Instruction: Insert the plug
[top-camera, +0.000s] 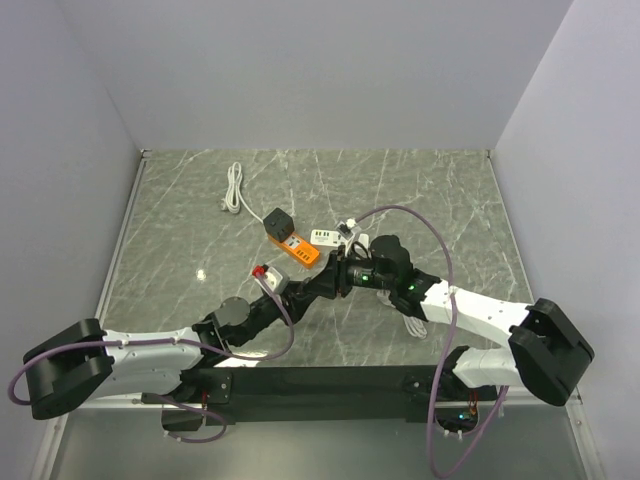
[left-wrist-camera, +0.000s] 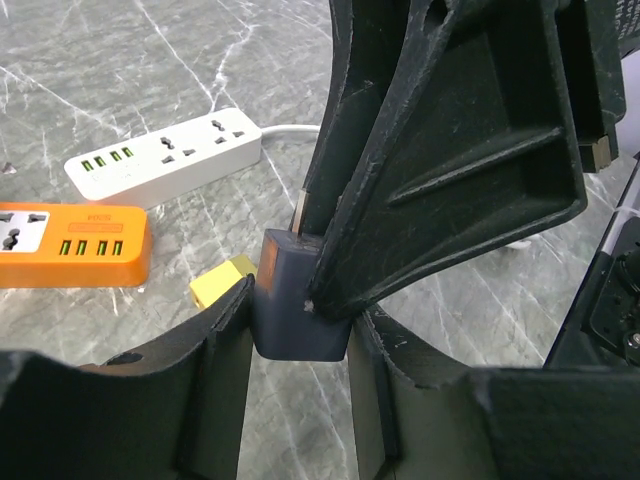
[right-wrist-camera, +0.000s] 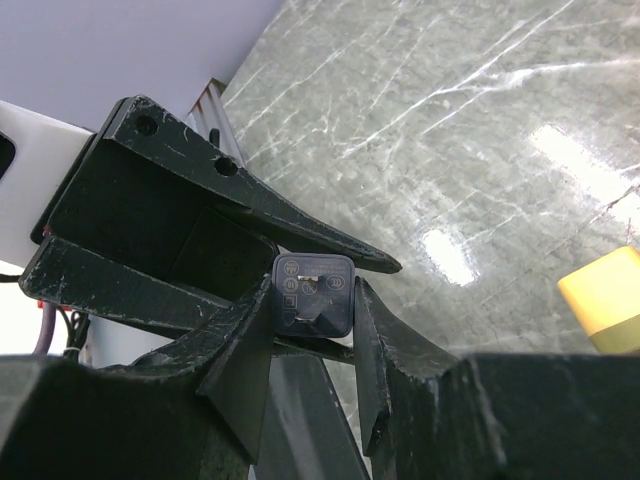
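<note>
A dark blue plug adapter (right-wrist-camera: 312, 295) is held above the table where my two grippers meet at mid-table (top-camera: 345, 273). My right gripper (right-wrist-camera: 312, 315) is shut on its two sides, prong face toward the right wrist camera. My left gripper (left-wrist-camera: 300, 335) has its fingertips against the other two sides of the plug (left-wrist-camera: 290, 315). The right gripper's finger (left-wrist-camera: 450, 150) covers the plug's upper part in the left wrist view. An orange power strip (top-camera: 298, 251) (left-wrist-camera: 70, 245) and a white power strip (top-camera: 327, 238) (left-wrist-camera: 165, 152) lie just beyond the grippers.
A black cube adapter (top-camera: 277, 220) sits at the orange strip's far end. A coiled white cable (top-camera: 234, 190) lies at the back left. A small yellow block (left-wrist-camera: 222, 281) (right-wrist-camera: 605, 300) lies on the marble table (top-camera: 440, 190) below the grippers.
</note>
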